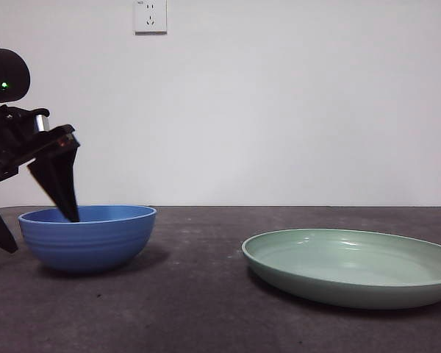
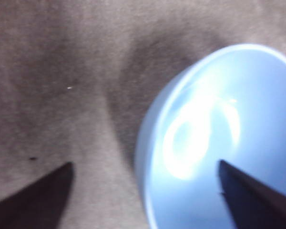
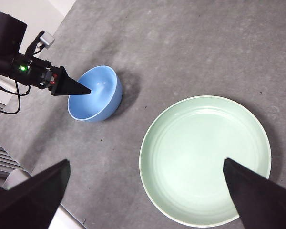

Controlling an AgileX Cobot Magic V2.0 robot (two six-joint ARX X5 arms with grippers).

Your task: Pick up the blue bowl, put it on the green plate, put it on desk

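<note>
The blue bowl [image 1: 88, 239] stands on the desk [image 1: 206, 309] at the left. The green plate [image 1: 353, 268] lies empty to its right, apart from it. My left gripper [image 1: 37, 228] is open and straddles the bowl's left rim: one jaw tip is inside the bowl, the other is outside near the desk. The left wrist view shows the bowl [image 2: 238, 105] with its rim between the left gripper's [image 2: 145, 164] jaws. My right gripper [image 3: 147, 162] is open and empty, high above the plate [image 3: 205, 157]. The bowl [image 3: 102, 93] and the left gripper [image 3: 71, 88] also show there.
A white wall with a socket [image 1: 150, 16] stands behind the desk. In the right wrist view the desk's edge [image 3: 19, 157] runs close behind the left arm, with cables beside it. Bare desk [image 3: 190, 47] lies beyond the bowl and plate.
</note>
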